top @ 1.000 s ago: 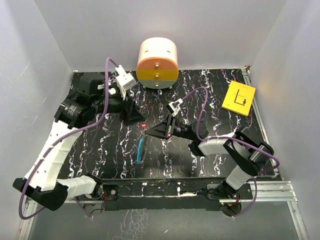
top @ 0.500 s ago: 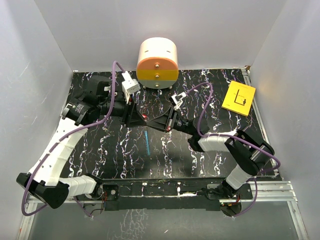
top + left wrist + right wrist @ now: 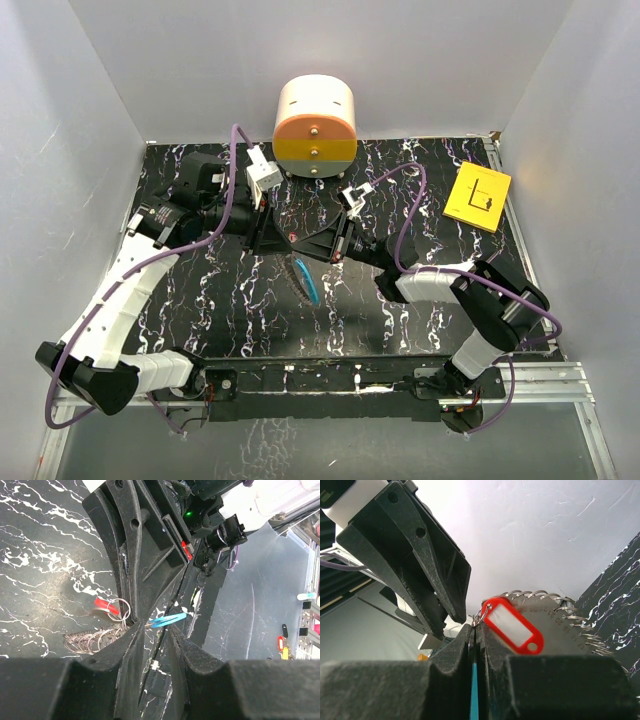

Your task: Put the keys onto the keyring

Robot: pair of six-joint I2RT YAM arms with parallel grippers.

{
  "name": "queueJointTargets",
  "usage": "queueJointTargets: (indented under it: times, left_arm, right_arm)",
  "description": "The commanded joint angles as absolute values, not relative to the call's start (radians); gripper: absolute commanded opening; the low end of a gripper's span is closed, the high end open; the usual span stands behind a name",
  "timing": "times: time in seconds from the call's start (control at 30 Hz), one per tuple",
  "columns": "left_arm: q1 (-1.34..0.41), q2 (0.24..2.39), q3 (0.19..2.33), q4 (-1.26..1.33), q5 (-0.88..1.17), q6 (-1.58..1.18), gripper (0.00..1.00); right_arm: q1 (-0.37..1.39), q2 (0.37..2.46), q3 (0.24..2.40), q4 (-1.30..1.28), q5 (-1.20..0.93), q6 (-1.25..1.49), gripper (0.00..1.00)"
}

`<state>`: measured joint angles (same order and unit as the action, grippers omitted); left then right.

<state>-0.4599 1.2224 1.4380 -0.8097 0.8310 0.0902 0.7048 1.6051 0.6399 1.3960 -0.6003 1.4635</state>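
Right gripper is clenching the blue band of the keyring, which is hanging mid-frame below both tips. Red key is sitting just beside its fingertips. Left gripper is beside the same band, jaws a narrow slit apart; it's not pinching.

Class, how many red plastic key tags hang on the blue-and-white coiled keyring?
1: the red plastic key tag hangs on the blue-and-white coiled keyring, beside the right gripper; others may be hidden.

The left tool moved in, narrowing beside the keyring.
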Motion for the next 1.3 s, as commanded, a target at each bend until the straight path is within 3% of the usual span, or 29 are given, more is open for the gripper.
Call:
queueJointTargets:
  times: [0.0, 0.6, 1.27]
  left_arm:
    - [-0.454, 1.216, 1.442, -0.829, 0.826, 0.11, 0.24]
    - [-0.439, 1.195, 1.484, -0.864, 0.744, 0.128, 0.17]
    - [-0.432, 1.232, 1.461, -0.852, 0.873, 0.145, 0.16]
  right_arm:
    - [0.7, 1.564, 0.689, 1.792, -0.571, 1.438, 0.08]
    - [0.698, 1.57, 0.678, 1.816, -0.548, 1.445, 0.08]
    - [0.696, 1.575, 0.686, 1.819, -0.556, 1.457, 0.08]
